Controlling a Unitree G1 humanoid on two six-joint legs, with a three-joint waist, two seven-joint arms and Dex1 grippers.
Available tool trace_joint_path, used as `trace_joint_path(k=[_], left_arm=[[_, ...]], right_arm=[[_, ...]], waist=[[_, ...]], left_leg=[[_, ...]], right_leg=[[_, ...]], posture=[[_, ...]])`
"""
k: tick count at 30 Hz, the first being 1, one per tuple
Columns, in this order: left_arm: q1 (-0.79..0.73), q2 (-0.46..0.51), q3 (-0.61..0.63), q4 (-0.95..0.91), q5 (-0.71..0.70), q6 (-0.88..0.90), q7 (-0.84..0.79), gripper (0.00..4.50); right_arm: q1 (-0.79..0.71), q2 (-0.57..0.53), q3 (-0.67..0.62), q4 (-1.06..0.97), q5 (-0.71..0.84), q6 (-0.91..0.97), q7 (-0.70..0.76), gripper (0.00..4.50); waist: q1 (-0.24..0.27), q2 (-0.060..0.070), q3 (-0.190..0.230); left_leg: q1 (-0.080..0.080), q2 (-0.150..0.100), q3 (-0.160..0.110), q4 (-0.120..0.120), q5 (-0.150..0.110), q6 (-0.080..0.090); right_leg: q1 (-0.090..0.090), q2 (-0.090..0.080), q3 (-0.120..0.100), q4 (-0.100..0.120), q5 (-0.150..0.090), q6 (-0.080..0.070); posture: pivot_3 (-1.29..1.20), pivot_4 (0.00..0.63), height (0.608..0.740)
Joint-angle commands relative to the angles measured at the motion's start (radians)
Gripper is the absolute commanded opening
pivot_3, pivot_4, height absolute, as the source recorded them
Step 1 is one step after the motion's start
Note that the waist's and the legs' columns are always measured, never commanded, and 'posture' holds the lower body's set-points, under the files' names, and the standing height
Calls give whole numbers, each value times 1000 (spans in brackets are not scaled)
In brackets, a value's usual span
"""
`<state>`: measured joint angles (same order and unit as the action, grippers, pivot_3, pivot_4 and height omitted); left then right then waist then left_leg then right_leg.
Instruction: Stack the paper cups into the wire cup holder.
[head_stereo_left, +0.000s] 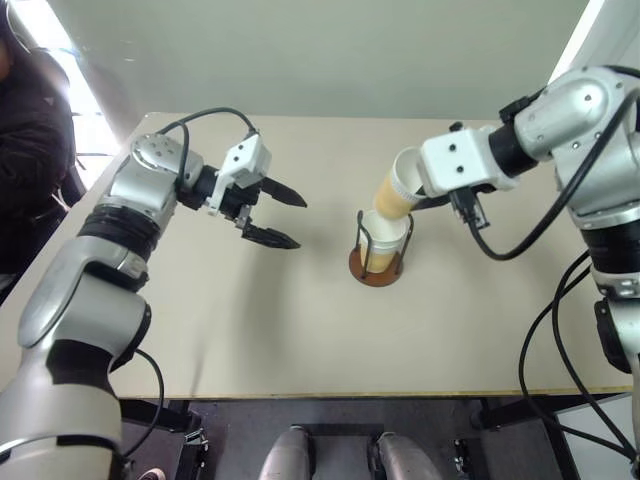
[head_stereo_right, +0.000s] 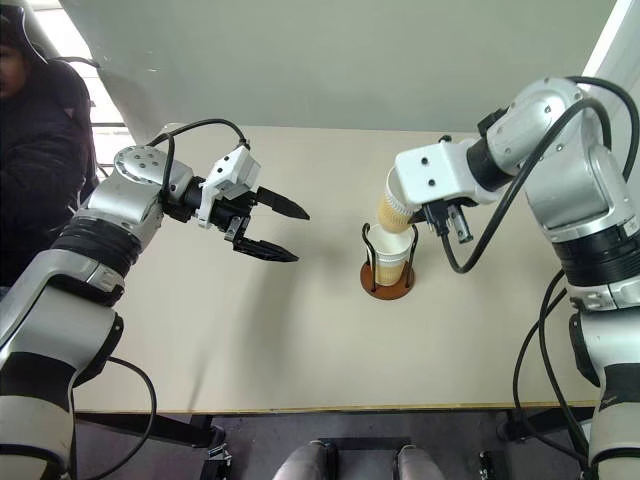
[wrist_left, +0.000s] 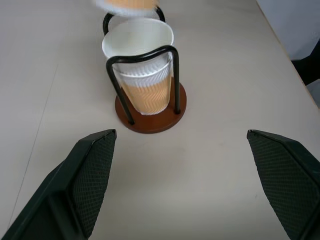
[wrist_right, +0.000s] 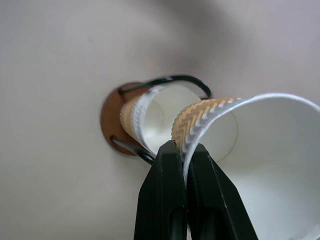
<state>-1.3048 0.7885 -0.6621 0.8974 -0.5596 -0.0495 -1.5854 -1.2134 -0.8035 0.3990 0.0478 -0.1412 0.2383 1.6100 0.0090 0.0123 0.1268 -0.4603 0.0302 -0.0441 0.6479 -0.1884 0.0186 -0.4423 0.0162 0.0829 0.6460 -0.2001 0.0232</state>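
The wire cup holder, a reddish-brown disc with dark wire loops, stands mid-table with a yellow-tan paper cup upright inside it. My right gripper is shut on the rim of a second paper cup, which hangs tilted just above the seated cup's mouth, bottom end toward it. My left gripper hovers open to the left of the holder, pointing at it, with nothing between its fingers. The left wrist view shows the holder and its cup from the side.
The beige table carries nothing else around the holder. A person in dark clothing sits at the far left edge. The table's front edge runs near my body, cables hang at the right.
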Motion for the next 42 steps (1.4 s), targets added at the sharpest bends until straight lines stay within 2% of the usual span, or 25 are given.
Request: trace_joint_path(k=[1,12,22,27,34,39,42], left_arm=[[-15,19,20,-35,-16,12,-29,4500],[-2,32,23,-47,-21,16,-29,4500],[5,45,25,-103,-32,47,-29,4500],[2,46,32,-134,-33,76,-29,4500],[-3,48,39,-153,-35,101,-29,4500],[3,52,67,-149,-35,119,-29,4500],[13,53,90,-131,-28,120,-29,4500]], right_arm=[[7,-14,-3,-33,3,-6,4,42],[-5,24,10,66,-44,-94,-35,42],[25,53,19,56,-47,-90,-26,42],[45,70,13,24,-26,-24,-19,1425],[33,93,-31,25,4,86,-48,1425],[14,94,-146,-5,132,361,-78,1425],[47,50,-192,-38,185,436,-90,1425]], waist=[[0,0,0],[-3,0,0],[-4,0,0],[-5,0,0],[-6,0,0],[-5,0,0],[-3,0,0]], left_leg=[[0,0,-1,0,0,0],[0,0,0,0,3,-1],[0,0,-1,0,4,-1],[0,0,-1,0,4,-2],[0,0,-1,0,5,-2],[0,0,-1,0,7,-2],[0,0,-1,0,7,-3]], right_leg=[[0,0,0,0,0,1],[0,0,0,1,0,-2],[0,0,-1,1,1,-2],[0,0,-1,1,1,-2],[0,0,-1,2,1,-3],[0,0,0,2,-1,-5],[0,0,-1,2,-1,-7]], posture=[[0,150,740],[0,150,740],[0,150,740],[0,150,740],[0,150,740],[0,150,740],[0,150,740]])
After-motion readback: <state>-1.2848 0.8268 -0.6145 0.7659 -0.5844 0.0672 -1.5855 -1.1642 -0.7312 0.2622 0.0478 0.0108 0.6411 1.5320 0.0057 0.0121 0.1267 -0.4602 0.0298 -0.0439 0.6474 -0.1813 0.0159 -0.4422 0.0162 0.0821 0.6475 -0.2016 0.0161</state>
